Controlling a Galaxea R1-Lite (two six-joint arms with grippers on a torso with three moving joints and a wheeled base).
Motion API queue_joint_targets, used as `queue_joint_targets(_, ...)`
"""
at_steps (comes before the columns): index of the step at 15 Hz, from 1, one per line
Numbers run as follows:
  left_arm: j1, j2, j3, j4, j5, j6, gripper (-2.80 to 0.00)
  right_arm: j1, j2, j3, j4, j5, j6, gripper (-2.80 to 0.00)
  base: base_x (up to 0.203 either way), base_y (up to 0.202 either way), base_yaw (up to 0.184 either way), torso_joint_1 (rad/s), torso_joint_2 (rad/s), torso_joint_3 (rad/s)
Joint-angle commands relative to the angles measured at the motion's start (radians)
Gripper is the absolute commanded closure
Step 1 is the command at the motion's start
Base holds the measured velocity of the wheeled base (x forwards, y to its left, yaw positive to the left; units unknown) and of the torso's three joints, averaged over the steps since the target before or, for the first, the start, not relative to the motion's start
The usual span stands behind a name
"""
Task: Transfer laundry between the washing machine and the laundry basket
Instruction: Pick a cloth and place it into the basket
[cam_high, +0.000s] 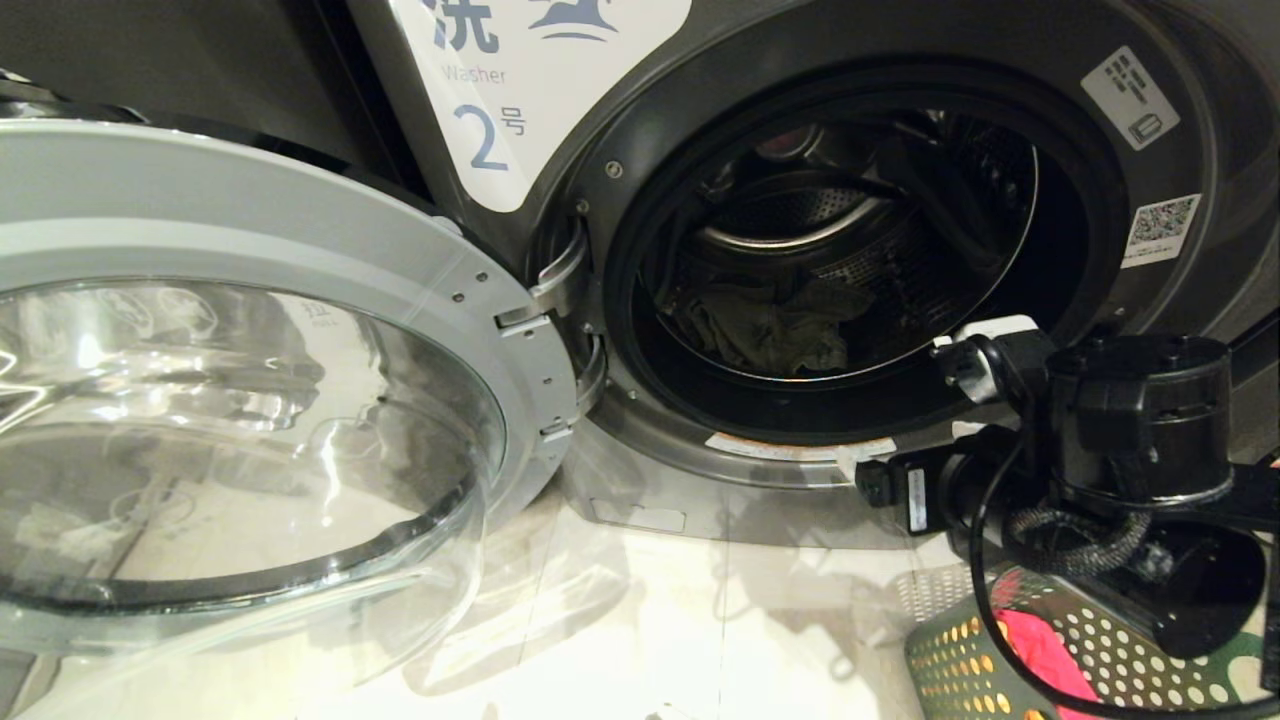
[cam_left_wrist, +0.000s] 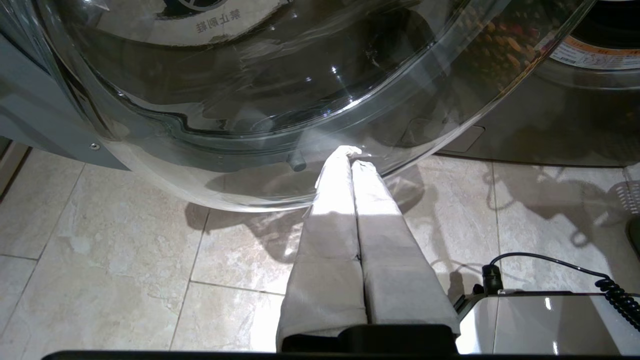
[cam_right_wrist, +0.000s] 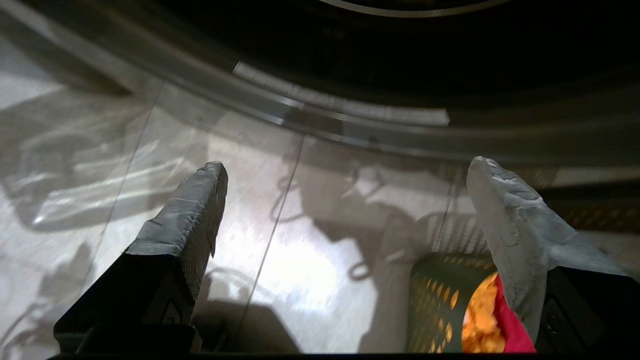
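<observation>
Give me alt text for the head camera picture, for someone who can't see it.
Washing machine number 2 stands with its glass door swung wide open and a dark olive cloth lying in the drum. At lower right, the robot's right arm hangs over a green laundry basket holding a red-pink cloth.

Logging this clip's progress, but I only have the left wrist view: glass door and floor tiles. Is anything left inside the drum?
Observer: Yes. The head view shows a dark olive cloth lying in the open washing machine.
Operator: My left gripper is shut by the glass door. What about the right one?
Observer: The right gripper is open and holds nothing; it hangs in front of the machine's opening.
Operator: Where is the basket?
Observer: The green laundry basket sits on the floor below the right arm, with a red-pink cloth inside.
</observation>
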Motion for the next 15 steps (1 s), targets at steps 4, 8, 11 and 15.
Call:
queue_joint_targets(4,0.0,0.0,0.0,0.0,0.0,0.0,0.0,-0.03,0.092,-0.019,-0.121,0.088,-0.079,-2.8,0.0,0.0,0.0,0.0,0.0,0.0)
queue_joint_targets(8,0.0,0.0,0.0,0.0,0.0,0.0,0.0,-0.007,0.127,-0.017,-0.123,0.091,-0.088,-2.8,0.0,0.0,0.0,0.0,0.0,0.0)
queue_joint_targets(11,0.0,0.0,-0.001,0.0,0.0,0.0,0.0,0.008,0.14,-0.018,-0.122,0.088,-0.181,-2.8,0.0,0.0,0.0,0.0,0.0,0.0)
queue_joint_targets(15,0.0,0.0,0.0,-0.002,0.0,0.003,0.0,0.008,0.177,-0.033,-0.13,0.086,-0.196,-2.8,0.0,0.0,0.0,0.0,0.0,0.0)
